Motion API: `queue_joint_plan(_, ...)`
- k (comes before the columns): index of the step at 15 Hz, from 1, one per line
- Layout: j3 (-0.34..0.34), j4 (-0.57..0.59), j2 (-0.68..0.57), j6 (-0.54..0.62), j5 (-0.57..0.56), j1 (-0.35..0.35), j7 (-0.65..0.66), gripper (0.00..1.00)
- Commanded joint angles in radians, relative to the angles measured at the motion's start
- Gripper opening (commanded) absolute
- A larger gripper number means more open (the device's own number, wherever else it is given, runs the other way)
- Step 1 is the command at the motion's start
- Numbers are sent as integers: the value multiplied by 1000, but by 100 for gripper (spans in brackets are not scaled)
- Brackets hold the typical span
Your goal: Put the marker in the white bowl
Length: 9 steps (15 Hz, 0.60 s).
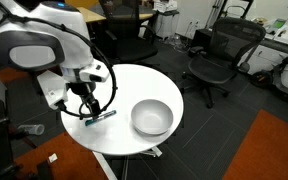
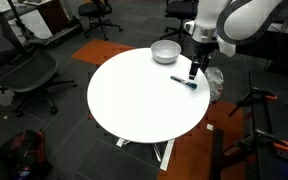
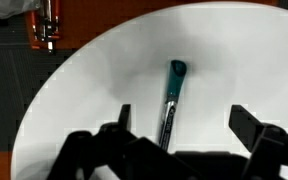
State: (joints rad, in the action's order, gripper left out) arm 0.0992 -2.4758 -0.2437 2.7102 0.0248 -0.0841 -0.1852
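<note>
The marker (image 1: 101, 116) is a thin teal stick lying flat on the round white table (image 1: 134, 85). It also shows in an exterior view (image 2: 185, 82) and in the wrist view (image 3: 171, 100). My gripper (image 1: 87, 108) hangs just above the marker with its fingers open on either side of it; in the wrist view the fingertips (image 3: 184, 118) straddle the marker's lower end without touching. It also shows in an exterior view (image 2: 192, 72). The white bowl (image 1: 151, 118) stands empty on the table beside the marker, also seen in an exterior view (image 2: 165, 51).
Black office chairs (image 1: 219, 55) stand around the table, another in an exterior view (image 2: 29, 75). An orange floor mat (image 2: 189, 150) lies under the table's edge. A red-and-white object (image 3: 46, 25) sits on the floor beyond the table rim.
</note>
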Motion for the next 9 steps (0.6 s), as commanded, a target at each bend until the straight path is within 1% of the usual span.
queue_joint_plan(1,-23,65,-82,28,14,-19,19,100)
queue_joint_plan(9,-5,170,-221,66,-17,-6,85,100)
